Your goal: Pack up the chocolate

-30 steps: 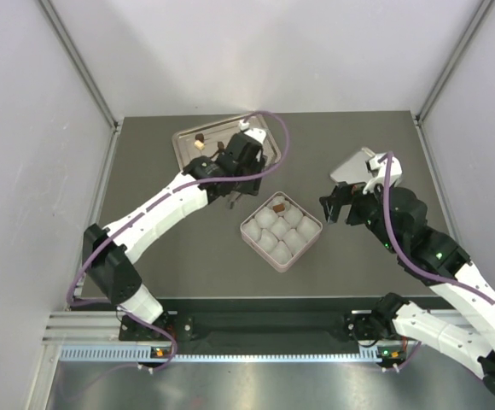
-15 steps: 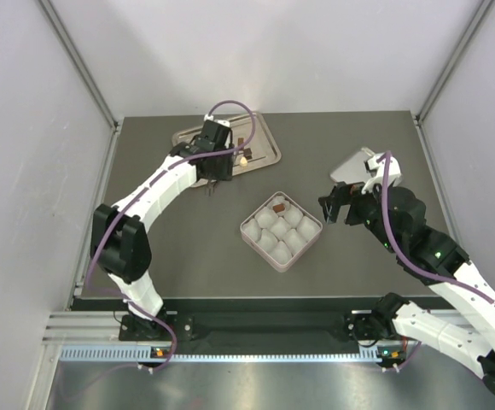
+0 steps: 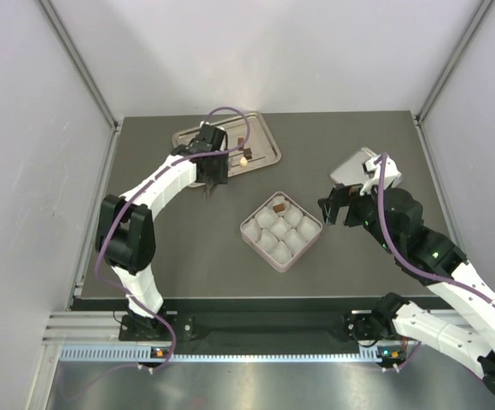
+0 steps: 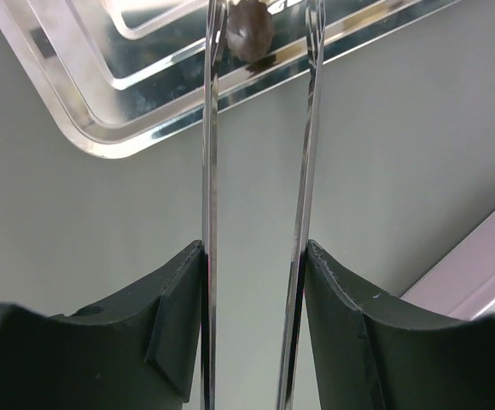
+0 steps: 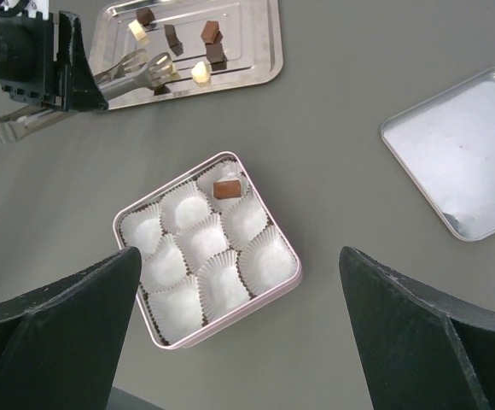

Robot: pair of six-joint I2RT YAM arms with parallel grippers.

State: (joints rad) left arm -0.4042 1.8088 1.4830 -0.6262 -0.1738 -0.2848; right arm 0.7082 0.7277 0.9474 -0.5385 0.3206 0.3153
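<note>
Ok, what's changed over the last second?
The left gripper, clamped on the tongs, swung left along the tray; the tips now sit by a dark chocolate piece. The right gripper stayed open; the pink box and its one brown piece didn't move.

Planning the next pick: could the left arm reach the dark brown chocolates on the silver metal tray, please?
Probably yes: the metal tongs in the left claw have one dark brown chocolate between their tips, nothing blocking.

Grey table [image 3: 188,248] w/ metal tray [image 3: 260,137], pink box [image 3: 283,268], lid [image 3: 348,168].
</note>
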